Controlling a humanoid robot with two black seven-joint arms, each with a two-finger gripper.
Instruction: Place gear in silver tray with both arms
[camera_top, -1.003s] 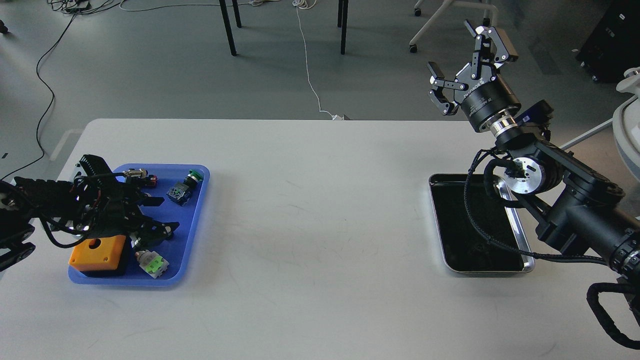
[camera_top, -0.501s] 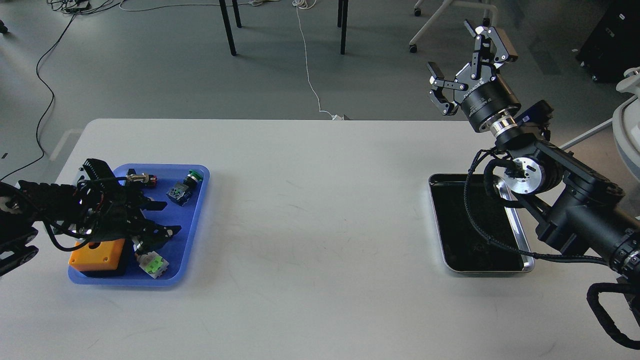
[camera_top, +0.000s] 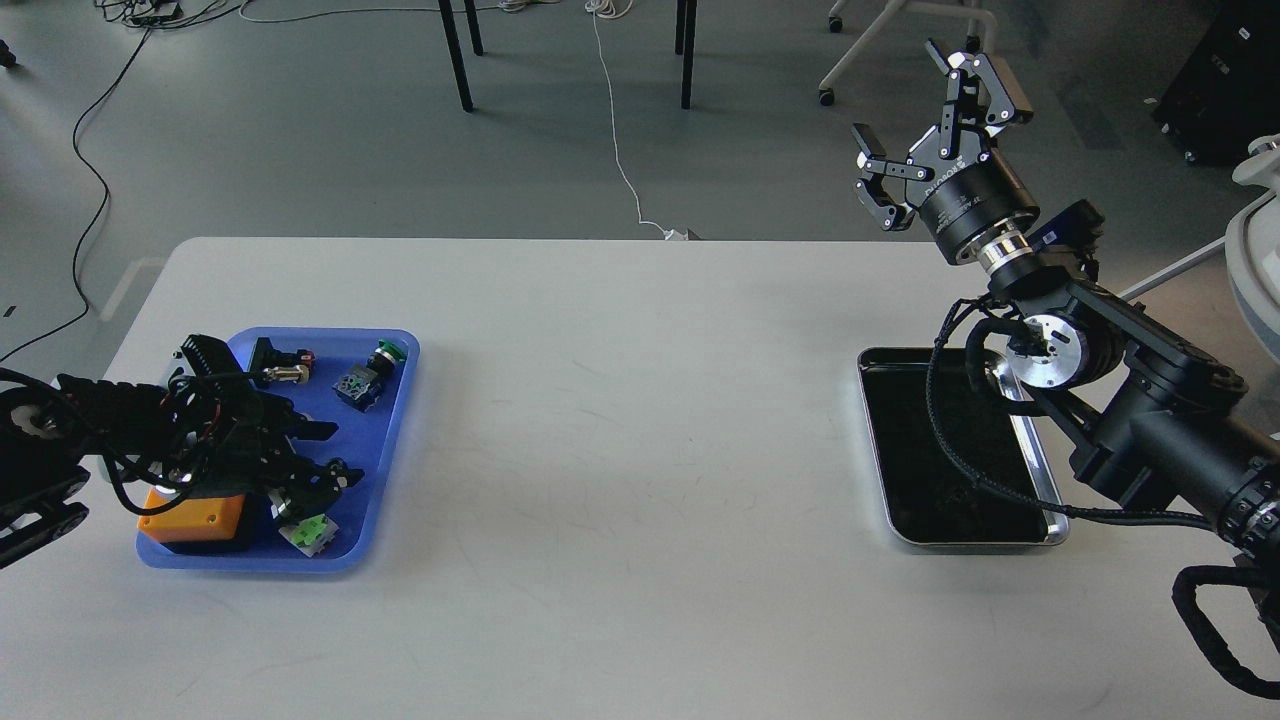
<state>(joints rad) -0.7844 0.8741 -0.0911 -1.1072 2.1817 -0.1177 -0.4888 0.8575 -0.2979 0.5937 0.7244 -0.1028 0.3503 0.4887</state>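
Silver tray (camera_top: 1041, 470) on white table (camera_top: 620, 420)

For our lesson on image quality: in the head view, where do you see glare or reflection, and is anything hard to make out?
Head view: the silver tray rim glints, its floor reads dark; soft glare on the white table; the left gripper merges darkly over the blue tray.

Blue tray (camera_top: 395, 440); orange box (camera_top: 195, 518); silver tray (camera_top: 1040, 480), dark floor; white table (camera_top: 620, 450).
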